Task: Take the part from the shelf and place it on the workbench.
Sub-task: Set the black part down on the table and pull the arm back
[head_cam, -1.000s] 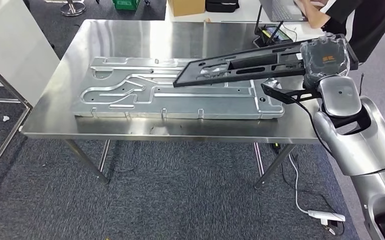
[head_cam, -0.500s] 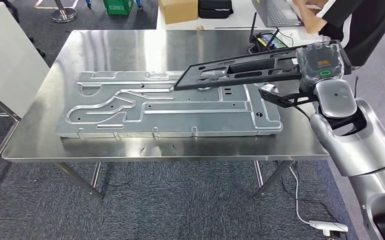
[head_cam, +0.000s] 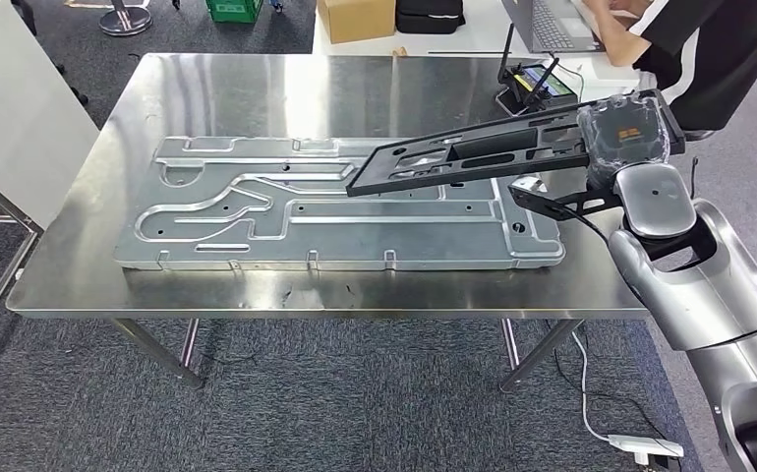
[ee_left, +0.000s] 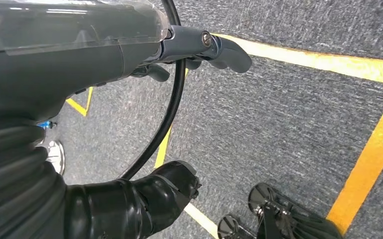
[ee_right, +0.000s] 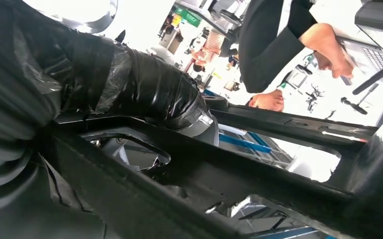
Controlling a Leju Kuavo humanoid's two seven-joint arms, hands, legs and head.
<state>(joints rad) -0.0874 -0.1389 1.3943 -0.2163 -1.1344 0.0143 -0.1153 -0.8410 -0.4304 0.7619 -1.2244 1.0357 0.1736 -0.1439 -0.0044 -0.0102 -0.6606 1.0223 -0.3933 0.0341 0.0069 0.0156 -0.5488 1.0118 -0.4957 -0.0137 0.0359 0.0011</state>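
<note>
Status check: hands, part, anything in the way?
Right hand holds black frame part above workbench. Left hand hangs empty. Large metal panel lies beneath.

- No text, number or brand can be read anywhere in the pictures.
- The right hand (head_cam: 628, 128) carries a small orange mark on its wrapped back, in the head view; its characters are too small to make out.
- Beyond the same hand, in the right wrist view, a green crate stands in the bright background; its lettering is blurred past reading.
- Yellow floor lines (ee_left: 368, 164) lie below the left hand (ee_left: 144, 199); they bear no writing.
</note>
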